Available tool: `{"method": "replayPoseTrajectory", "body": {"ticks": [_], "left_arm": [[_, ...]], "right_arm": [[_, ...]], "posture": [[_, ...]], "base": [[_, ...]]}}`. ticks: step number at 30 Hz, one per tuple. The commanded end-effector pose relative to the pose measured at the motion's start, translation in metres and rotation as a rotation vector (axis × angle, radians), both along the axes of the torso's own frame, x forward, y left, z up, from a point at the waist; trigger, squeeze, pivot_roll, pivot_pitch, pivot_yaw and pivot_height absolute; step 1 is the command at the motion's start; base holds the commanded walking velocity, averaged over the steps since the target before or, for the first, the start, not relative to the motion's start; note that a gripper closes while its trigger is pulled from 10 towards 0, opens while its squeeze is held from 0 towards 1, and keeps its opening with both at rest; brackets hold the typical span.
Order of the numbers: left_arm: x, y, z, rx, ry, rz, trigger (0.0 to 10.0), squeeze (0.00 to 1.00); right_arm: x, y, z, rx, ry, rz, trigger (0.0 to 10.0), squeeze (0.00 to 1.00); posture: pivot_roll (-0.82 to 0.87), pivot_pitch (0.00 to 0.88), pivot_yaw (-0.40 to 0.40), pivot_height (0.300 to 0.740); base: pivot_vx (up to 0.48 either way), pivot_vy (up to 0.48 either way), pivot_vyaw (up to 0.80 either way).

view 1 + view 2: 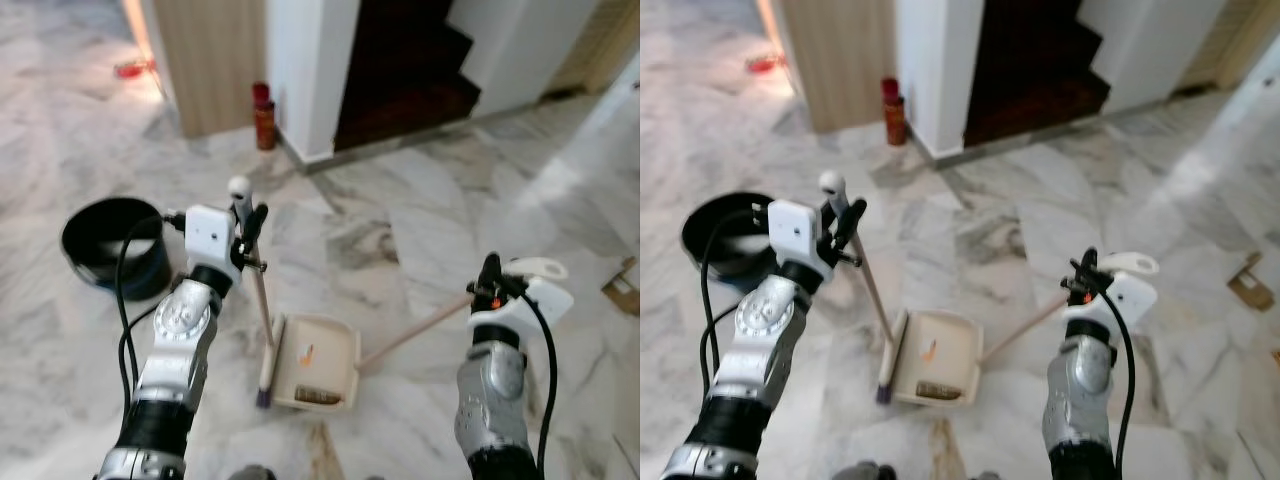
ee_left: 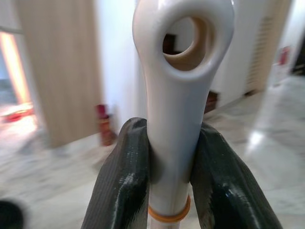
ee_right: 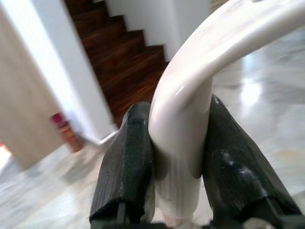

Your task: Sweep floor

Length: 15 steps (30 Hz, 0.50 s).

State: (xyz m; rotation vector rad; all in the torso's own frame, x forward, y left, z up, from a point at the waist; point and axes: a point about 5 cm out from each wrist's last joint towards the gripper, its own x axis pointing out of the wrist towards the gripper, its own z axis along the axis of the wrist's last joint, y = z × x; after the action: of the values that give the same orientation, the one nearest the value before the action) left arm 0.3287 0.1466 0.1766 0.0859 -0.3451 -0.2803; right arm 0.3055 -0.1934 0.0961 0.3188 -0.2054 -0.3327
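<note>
My left gripper is shut on the white top of the broom handle, which has a hanging hole. The wooden stick slants down to the broom head, which rests on the marble floor against the left side of a cream dustpan. My right gripper is shut on the white looped end of the dustpan's long handle. That handle runs down and to the left to the pan. Inside the pan lie a small orange scrap and some brownish debris.
A black bucket stands on the floor at my left. A red bottle stands by a white pillar, with dark wooden stairs behind. A cardboard scrap lies at the far right.
</note>
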Motion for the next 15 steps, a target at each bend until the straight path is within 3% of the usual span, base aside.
{"method": "replayPoseTrajectory", "body": {"ticks": [1,15], "left_arm": [[-0.0015,-0.0054,0.0058,-0.007,-0.029,-0.019,10.0,0.0],[-0.0017,-0.0057,0.0058,-0.004,-0.029,-0.022,10.0,0.0]], "right_arm": [[-0.0004,-0.0023,0.0042,0.032,-0.031,-0.018,10.0,0.0],[0.0002,0.0001,0.0029,0.044,-0.029,-0.005,10.0,0.0]], "posture": [[0.18,0.136,-0.092,0.74],[0.19,0.135,-0.092,0.74]], "base": [[0.0,0.277,0.43],[0.0,0.278,0.0]]}}
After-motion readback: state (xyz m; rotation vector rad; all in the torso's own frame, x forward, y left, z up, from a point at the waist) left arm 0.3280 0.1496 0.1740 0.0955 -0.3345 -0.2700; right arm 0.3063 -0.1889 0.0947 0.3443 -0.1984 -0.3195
